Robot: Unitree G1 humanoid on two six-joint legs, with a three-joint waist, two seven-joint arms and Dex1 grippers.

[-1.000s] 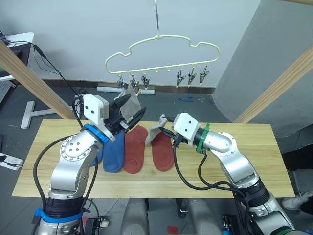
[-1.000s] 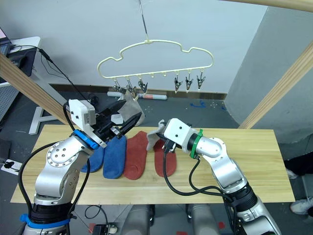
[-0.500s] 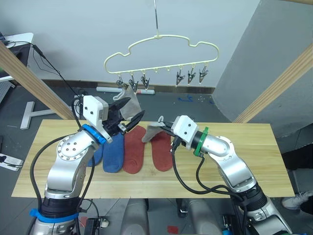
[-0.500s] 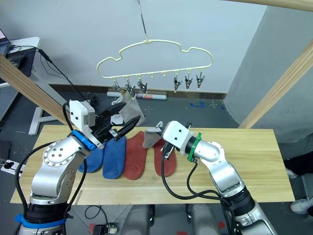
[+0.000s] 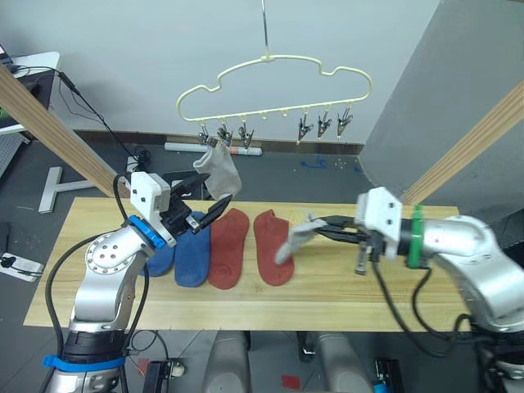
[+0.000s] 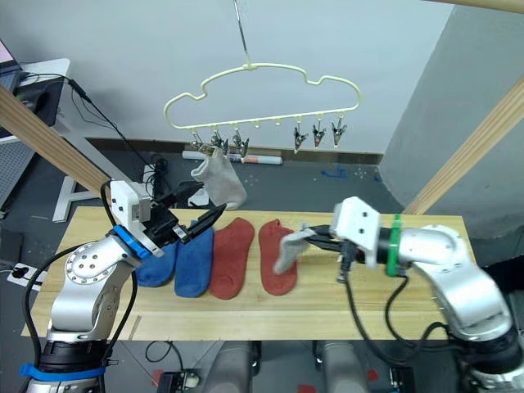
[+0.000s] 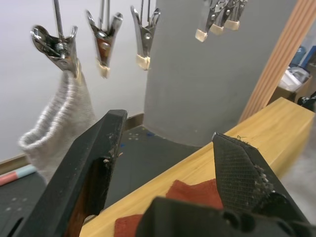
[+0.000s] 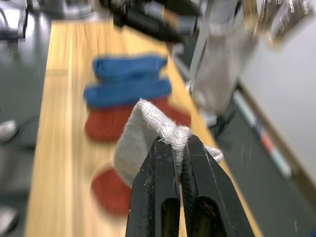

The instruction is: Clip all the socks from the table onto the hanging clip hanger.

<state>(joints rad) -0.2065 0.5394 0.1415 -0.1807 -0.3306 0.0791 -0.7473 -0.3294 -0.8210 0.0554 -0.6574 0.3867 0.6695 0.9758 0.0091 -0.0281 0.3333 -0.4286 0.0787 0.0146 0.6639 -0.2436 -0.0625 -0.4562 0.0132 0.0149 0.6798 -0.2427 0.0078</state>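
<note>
One grey sock hangs from the leftmost clip of the cream clip hanger, whose other five clips hang bare. A second grey sock dangles above the table, pinched at its cuff by the right gripper, whose fingers are clamped together on the fabric. Beneath and beside it, two blue socks and two red socks lie flat in a row on the wood. The left gripper hovers just below the hung sock with its fingers spread apart, holding nothing.
</note>
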